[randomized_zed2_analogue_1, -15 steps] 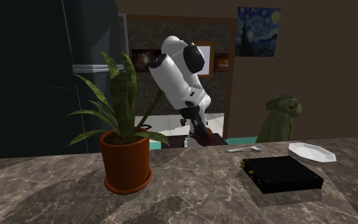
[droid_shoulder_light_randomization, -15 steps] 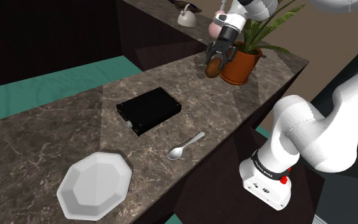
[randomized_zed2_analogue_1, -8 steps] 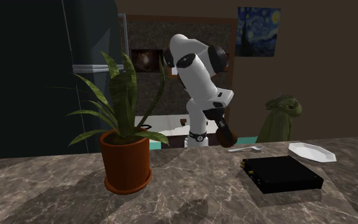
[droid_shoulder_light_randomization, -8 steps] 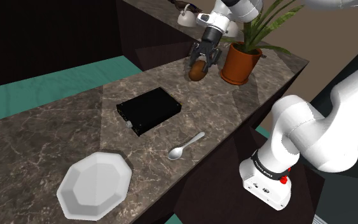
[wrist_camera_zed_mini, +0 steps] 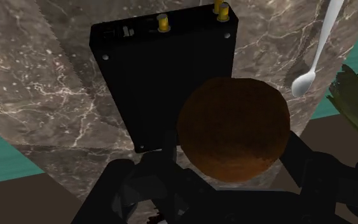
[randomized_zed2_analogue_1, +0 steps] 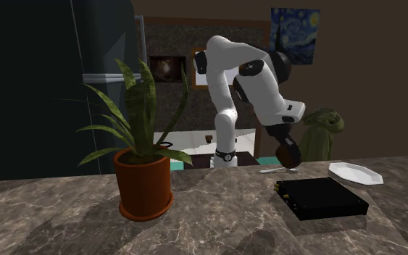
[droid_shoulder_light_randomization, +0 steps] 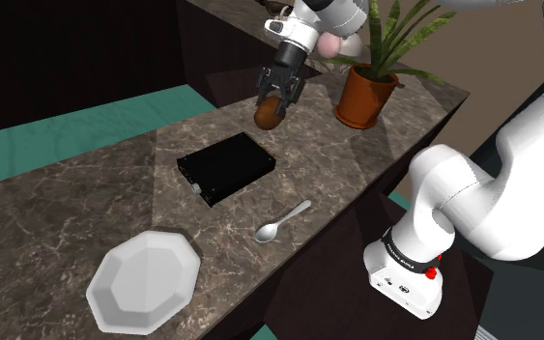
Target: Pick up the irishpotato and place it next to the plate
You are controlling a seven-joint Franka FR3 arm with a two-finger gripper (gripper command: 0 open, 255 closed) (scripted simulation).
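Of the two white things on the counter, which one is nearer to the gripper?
The slim, long-handled spoon; the octagonal plate lies much farther from the gripper holding the potato.

Opposite exterior views over one shared counter (droid_shoulder_light_randomization: 86,193)

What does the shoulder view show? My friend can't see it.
The black gripper holds a brown potato above a marbled counter, near a flat black box. A spoon and a white plate lie nearer, and a potted plant stands behind.

Counter (droid_shoulder_light_randomization: 86,193): plate (droid_shoulder_light_randomization: 144,282); spoon (droid_shoulder_light_randomization: 281,222); pot (droid_shoulder_light_randomization: 364,95); box (droid_shoulder_light_randomization: 225,166), perhaps electronic
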